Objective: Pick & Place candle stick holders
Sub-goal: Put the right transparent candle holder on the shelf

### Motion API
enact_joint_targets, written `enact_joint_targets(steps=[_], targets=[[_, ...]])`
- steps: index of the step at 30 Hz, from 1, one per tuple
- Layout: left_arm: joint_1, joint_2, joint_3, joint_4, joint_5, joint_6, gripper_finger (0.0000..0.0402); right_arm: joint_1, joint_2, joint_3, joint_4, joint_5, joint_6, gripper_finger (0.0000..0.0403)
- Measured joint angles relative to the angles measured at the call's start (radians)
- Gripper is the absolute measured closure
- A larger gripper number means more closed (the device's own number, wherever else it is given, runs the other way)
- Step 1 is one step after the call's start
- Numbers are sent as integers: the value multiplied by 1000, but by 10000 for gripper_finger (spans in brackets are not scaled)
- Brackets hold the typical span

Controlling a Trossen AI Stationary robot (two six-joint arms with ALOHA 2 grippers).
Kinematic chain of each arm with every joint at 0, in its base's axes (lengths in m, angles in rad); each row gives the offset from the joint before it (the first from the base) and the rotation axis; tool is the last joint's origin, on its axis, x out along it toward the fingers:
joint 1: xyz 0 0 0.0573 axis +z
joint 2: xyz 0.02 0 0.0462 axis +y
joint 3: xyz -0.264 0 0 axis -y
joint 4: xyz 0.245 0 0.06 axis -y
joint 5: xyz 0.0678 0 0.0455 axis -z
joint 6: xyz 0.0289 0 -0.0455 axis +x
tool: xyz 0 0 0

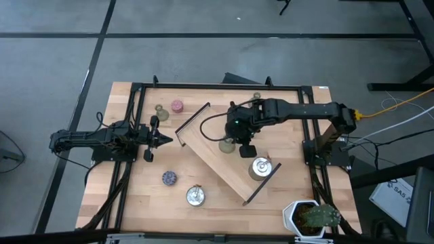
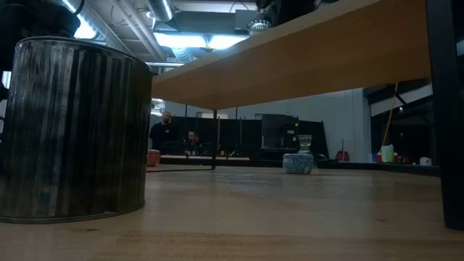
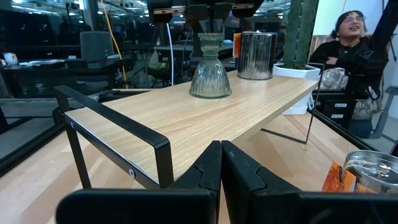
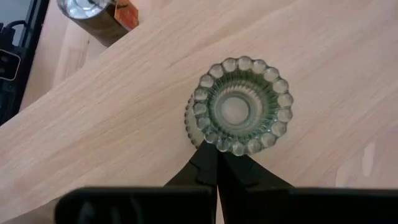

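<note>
An olive-green bell-shaped holder (image 1: 227,144) stands upright on the long wooden tray (image 1: 210,139); it also shows in the right wrist view (image 4: 242,106) and the left wrist view (image 3: 210,68). My right gripper (image 4: 216,163) is shut, above the tray, with its tips beside this holder's top rim. A silver holder (image 1: 260,167) stands farther along the tray. A second silver holder (image 1: 196,196), a blue-purple one (image 1: 169,177), a pink one (image 1: 177,106) and an olive one (image 1: 161,110) stand on the table. My left gripper (image 1: 161,139) is shut and empty at the table's left. My right gripper's shut fingertips (image 4: 205,155) point down at the edge of the olive-green holder's top rim. I cannot tell whether they touch it. The holder stands upright on the tray by its own base.
The tray stands raised on black metal legs (image 3: 118,134), slanting across the table's middle. A potted green plant (image 1: 313,217) stands at the near right corner. A third olive holder (image 1: 256,97) stands by the far edge. A person (image 3: 351,43) sits beyond the table.
</note>
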Motion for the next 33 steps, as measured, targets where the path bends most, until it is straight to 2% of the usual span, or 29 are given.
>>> enact_joint_targets(steps=[10, 18, 25, 33], targets=[[0, 0, 0, 0, 0, 0, 398, -1, 0, 0, 49, 2, 0, 402], [0, 0, 0, 0, 0, 0, 398, -16, -8, 0, -19, 2, 0, 402], [0, 0, 0, 0, 0, 0, 398, -74, -43, 1, -91, 99, 0, 403], [0, 0, 0, 0, 0, 0, 398, -194, -54, 2, -130, 108, 0, 403]])
